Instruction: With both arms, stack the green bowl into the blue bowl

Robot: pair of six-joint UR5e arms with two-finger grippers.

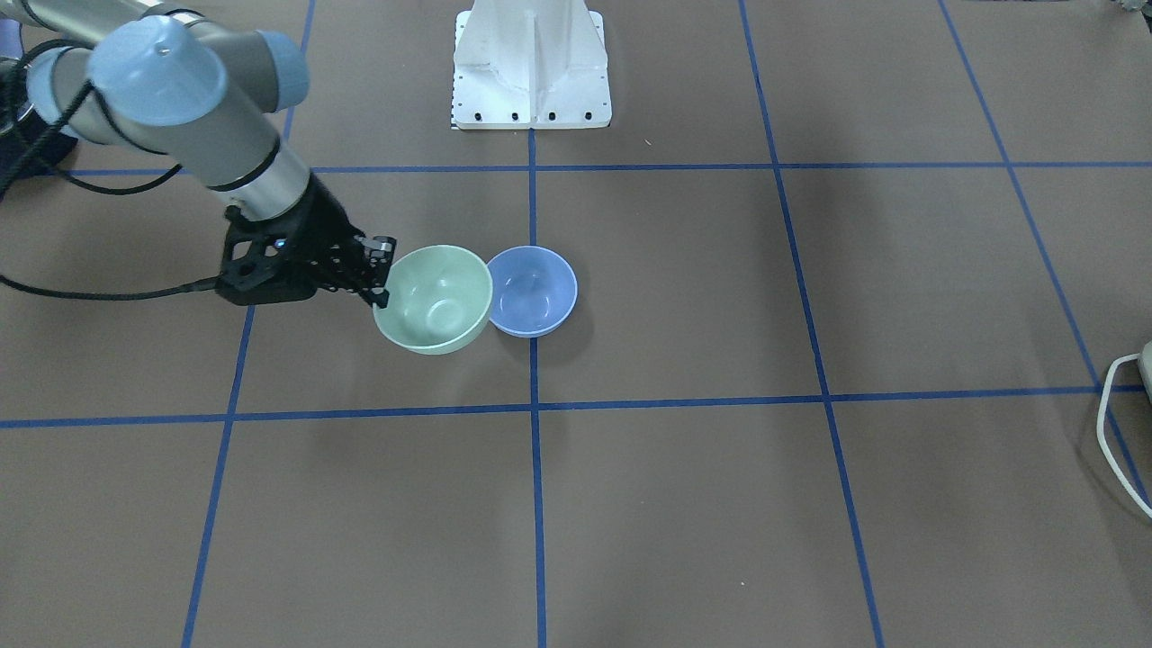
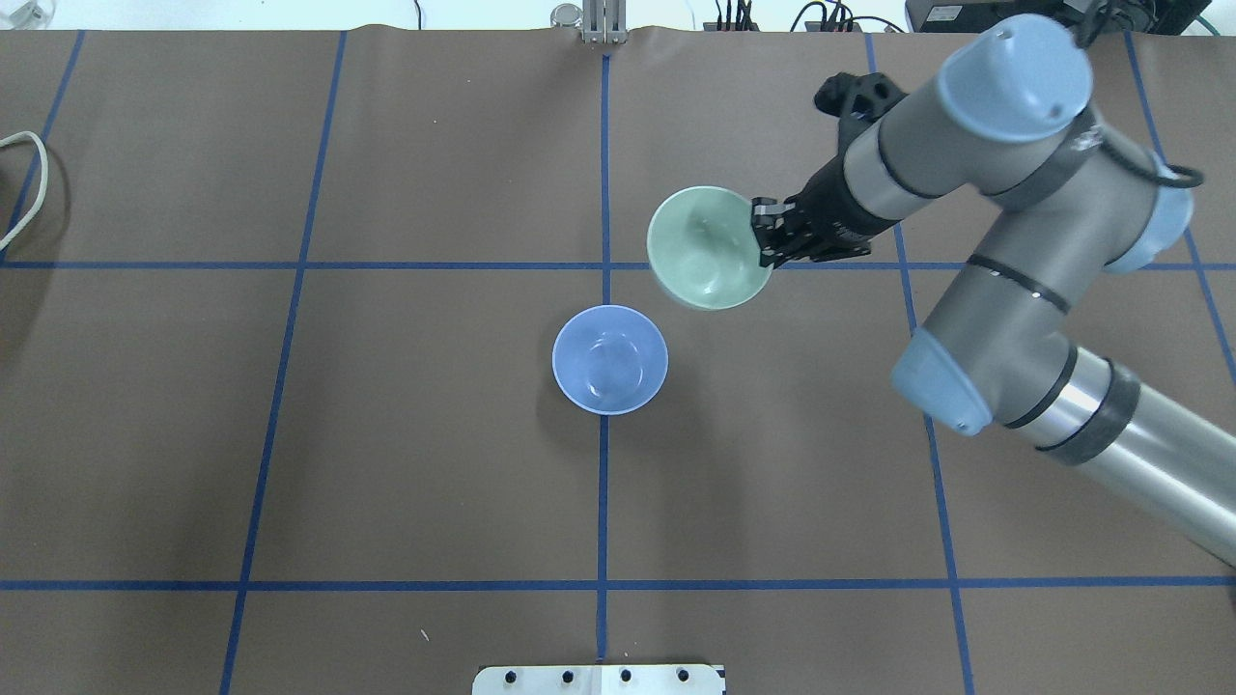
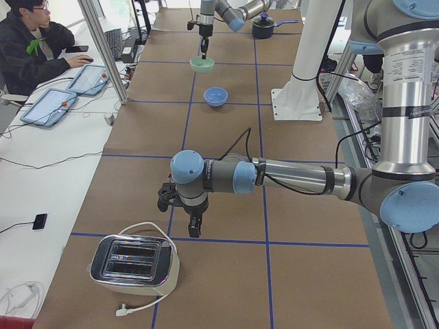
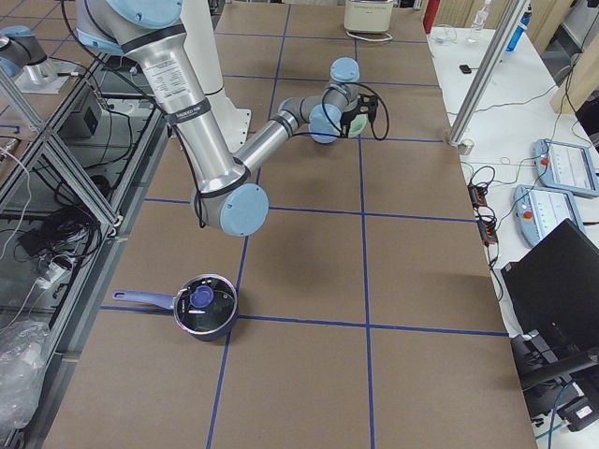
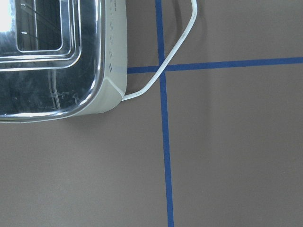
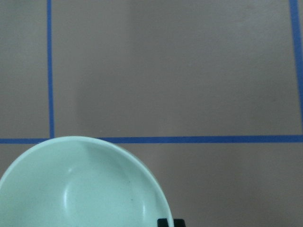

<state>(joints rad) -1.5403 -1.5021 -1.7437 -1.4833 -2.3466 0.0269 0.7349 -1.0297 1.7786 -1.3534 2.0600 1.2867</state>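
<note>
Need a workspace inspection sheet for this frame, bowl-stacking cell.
Surface: brown table, blue tape grid.
Job's things: round pale green bowl held at its rim, apart from round periwinkle-blue bowl, which sits empty on the table.
Clutter: chrome toaster; dark lidded saucepan.
Grippers: right gripper shut on the green bowl; left gripper near toaster, state unclear.
Cables: white toaster cord; black cable on right arm.
Surroundings: seated operator at side desk.

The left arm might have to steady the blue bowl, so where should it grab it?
Probably pinch the rim of the blue bowl from above, on its robot's-left side: it sits upright, mouth up, thin-walled, and the green bowl in the right gripper is off to the other side.
</note>
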